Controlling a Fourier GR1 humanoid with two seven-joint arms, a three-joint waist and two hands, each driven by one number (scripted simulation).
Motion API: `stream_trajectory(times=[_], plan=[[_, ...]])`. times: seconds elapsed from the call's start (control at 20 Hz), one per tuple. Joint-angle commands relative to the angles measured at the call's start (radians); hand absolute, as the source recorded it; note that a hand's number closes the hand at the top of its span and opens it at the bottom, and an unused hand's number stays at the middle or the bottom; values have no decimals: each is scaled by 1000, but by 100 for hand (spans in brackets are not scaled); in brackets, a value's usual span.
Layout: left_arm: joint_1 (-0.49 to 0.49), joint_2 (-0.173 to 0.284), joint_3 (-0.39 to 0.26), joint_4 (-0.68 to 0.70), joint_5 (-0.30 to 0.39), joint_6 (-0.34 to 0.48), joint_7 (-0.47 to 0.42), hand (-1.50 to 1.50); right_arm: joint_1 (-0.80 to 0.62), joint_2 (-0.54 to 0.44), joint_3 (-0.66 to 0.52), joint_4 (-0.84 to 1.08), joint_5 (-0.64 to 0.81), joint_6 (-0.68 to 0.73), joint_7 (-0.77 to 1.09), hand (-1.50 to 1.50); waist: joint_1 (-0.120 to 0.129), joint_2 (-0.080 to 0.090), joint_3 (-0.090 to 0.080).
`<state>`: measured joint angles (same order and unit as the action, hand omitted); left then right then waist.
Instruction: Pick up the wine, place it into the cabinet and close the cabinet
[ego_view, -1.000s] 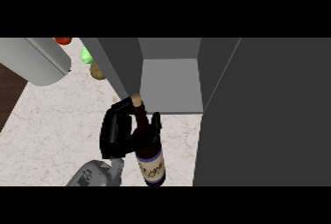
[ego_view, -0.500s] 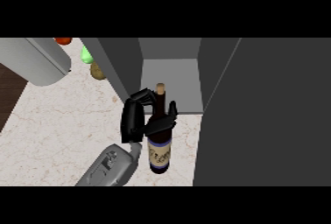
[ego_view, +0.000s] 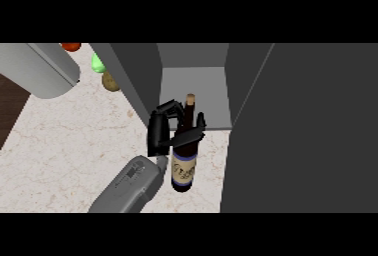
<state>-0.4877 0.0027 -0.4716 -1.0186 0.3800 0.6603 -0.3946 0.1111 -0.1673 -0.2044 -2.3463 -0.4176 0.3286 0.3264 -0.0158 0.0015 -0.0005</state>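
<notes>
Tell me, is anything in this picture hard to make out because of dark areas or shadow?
Head view: the cabinet's open door is a flat dark slab at right, the black hand blends into the dark wine bottle, while the pale counter is evenly lit, without glare.

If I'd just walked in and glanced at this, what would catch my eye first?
Most likely the black hand in the middle, fingers curled round a dark wine bottle whose cork end points toward the open grey cabinet just ahead. Next, the large dark cabinet door filling the right side. At top left, small red, green and brown items sit beside a big grey cylinder.
</notes>
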Motion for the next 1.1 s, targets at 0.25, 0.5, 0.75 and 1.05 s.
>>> stream_trajectory(times=[0.25, 0.5, 0.75, 1.05], plan=[[-177, -3, 80, 234, 146, -89, -105, 150, 7, 5, -48, -42, -106, 1, 28, -150, -4, 1, 0], [-265, -3, 15, 328, 269, -66, -181, 150, -33, 16, 3, -54, -59, -31, 63, -150, -13, 3, 0], [-340, -3, 31, 402, 317, -107, -153, 150, -73, -41, -92, -26, -153, -31, 80, -150, -13, 3, 0], [-465, -3, 94, 605, 343, -166, -176, 150, -46, 14, -25, 20, -56, 22, -6, -150, -18, 8, 0]])
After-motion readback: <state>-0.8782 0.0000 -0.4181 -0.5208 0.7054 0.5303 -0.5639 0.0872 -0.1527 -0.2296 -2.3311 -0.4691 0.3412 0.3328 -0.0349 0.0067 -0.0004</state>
